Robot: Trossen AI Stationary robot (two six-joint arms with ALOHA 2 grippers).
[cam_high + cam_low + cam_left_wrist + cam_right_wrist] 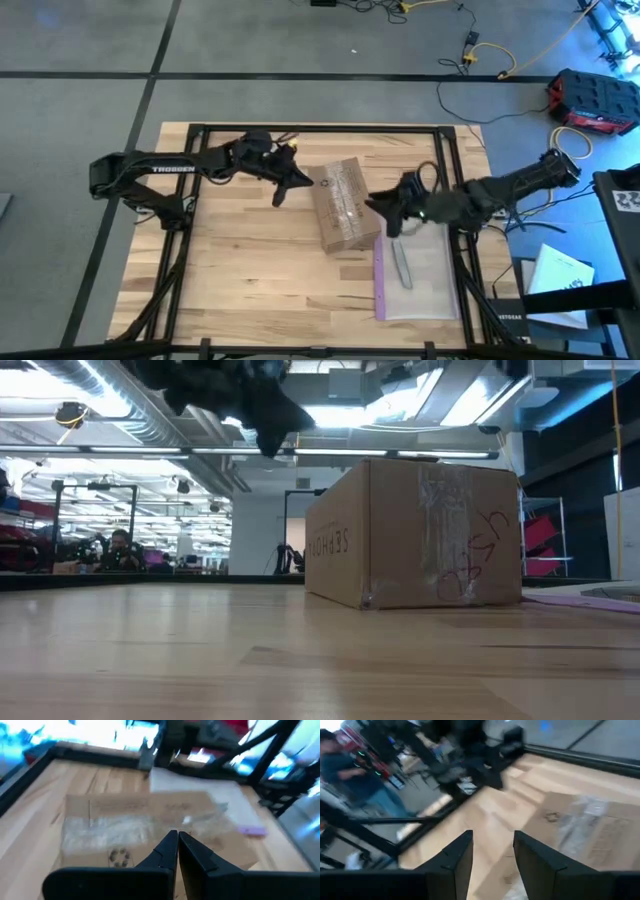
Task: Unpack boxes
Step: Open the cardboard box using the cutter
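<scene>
The box (345, 206) is sitting near the middle of the wooden bench (240, 270), still taped closed, with both arms hanging over it. It is plain brown cardboard, square-edged and stiff, with clear glossy tape running across the top and down one end, and red scribble on that end. Judging by its size, it is probably light and will likely skid on the smooth wood if pushed from one side only. The taped strip looks slick, so the bare cardboard edges or side walls are the better places to take hold. The left claw (279, 196) is hovering just off the box's left side, fingers pressed together. The right claw (384, 208) is hanging by its right edge, fingers parted and holding nothing. Beside the box, a clear, limp plastic bag (420, 275) with a purple edge is lying flat with a small grey tool (402, 266) on it.
</scene>
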